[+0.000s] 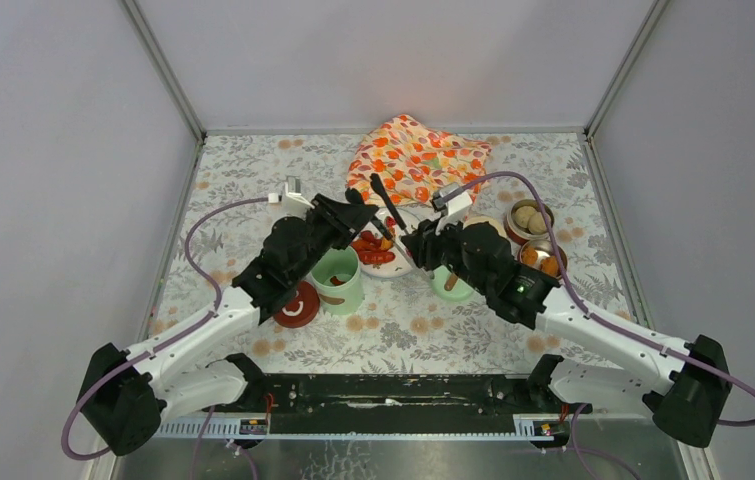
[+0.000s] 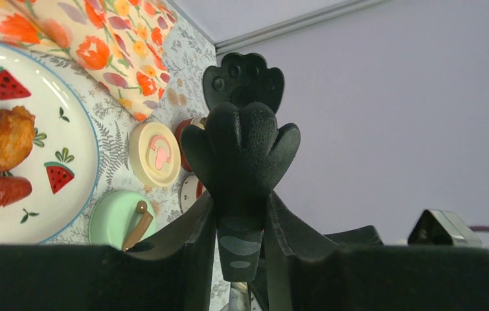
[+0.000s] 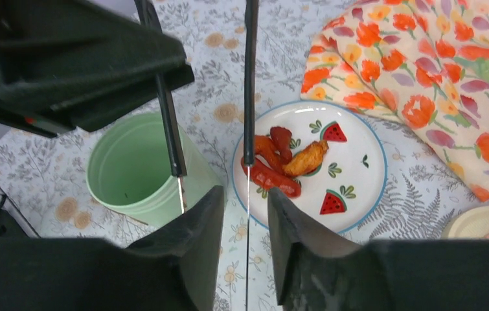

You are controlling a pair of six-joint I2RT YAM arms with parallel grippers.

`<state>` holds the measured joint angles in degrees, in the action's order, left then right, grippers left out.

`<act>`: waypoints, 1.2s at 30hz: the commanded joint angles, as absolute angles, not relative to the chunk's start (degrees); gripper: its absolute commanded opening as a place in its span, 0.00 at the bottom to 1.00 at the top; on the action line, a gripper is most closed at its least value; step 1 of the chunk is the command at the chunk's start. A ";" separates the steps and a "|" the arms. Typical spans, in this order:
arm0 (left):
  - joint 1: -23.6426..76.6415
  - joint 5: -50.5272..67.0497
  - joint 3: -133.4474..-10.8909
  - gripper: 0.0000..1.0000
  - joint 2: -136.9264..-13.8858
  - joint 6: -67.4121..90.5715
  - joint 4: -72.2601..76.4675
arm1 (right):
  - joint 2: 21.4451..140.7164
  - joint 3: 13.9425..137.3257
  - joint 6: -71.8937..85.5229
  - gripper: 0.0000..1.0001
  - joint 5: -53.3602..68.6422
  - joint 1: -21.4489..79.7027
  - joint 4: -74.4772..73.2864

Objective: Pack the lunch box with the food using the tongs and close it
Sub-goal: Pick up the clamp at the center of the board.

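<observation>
Held fast in the left pincer [image 2: 240, 208], the tongs [image 1: 385, 205] run eleven-to-five o'clock, the right pincer [image 3: 247, 195] standing open around one arm.

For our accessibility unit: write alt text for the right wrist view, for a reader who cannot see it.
The right end effector, jaws apart, straddles one thin arm of the dark tongs near a white watermelon-print plate of orange-red fried pieces. An open mint-green pot stands left of the plate; a flowered cloth lies upper right.

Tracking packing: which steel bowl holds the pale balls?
The farther steel bowl, nearer the cloth; the closer steel bowl holds orange chunks instead.
</observation>
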<state>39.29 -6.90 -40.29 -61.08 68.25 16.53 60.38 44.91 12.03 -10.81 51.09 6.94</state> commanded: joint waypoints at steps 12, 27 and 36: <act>39.55 -13.52 -41.10 0.00 -56.52 83.86 9.72 | 65.22 59.15 1.22 0.85 2.26 50.98 -4.53; 39.50 -12.75 -43.23 0.01 -56.78 89.20 4.08 | 69.58 60.74 -3.08 0.80 2.56 51.02 -4.11; 39.55 -13.15 -43.51 0.00 -56.34 89.50 3.98 | 72.32 64.42 -1.76 0.72 1.16 50.98 -7.45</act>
